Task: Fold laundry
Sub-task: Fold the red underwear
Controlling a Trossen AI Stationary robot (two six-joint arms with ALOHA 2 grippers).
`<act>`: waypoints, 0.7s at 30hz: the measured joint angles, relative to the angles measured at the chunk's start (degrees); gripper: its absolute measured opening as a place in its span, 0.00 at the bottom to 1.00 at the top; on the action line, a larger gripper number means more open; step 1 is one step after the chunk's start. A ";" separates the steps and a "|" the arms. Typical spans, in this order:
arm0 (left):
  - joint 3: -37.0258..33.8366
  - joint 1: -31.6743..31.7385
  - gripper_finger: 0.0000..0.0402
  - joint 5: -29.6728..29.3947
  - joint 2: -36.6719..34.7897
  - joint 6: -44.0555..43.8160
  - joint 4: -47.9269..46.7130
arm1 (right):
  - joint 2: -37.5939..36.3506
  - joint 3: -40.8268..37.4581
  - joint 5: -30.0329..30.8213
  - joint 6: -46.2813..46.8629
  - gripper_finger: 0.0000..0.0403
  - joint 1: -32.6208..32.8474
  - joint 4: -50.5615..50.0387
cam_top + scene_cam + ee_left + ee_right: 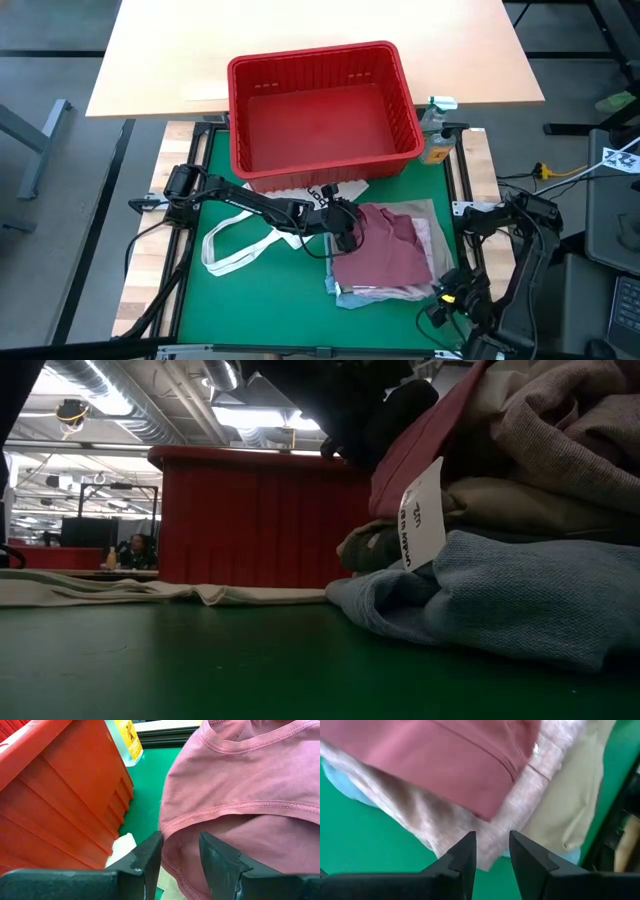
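- The left gripper [180, 857] sits at the left edge of the maroon garment [385, 255], its fingers [150, 855] parted on either side of the stitched hem; a firm pinch cannot be told.
- That maroon garment tops a stack on the green mat [250, 300], over a mottled pink piece [445, 827], a beige-khaki one [570, 805] and a light blue one [500, 595].
- The right gripper [492, 852] hovers at the stack's near right corner, fingers apart, holding nothing.
- Behind the stack stands the red basket [320, 105]; a white tote bag [240, 245] lies to the left.
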 joint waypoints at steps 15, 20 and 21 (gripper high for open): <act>0.00 0.00 0.32 0.00 0.00 0.02 0.00 | -0.02 -5.93 8.22 3.48 0.29 -0.94 4.24; 0.00 0.00 0.32 0.00 0.00 0.00 0.00 | -0.02 -5.97 10.62 3.42 0.29 -0.95 4.24; 0.00 0.00 0.32 0.00 0.00 0.02 0.00 | -0.02 -5.97 10.62 3.42 0.29 -0.93 4.28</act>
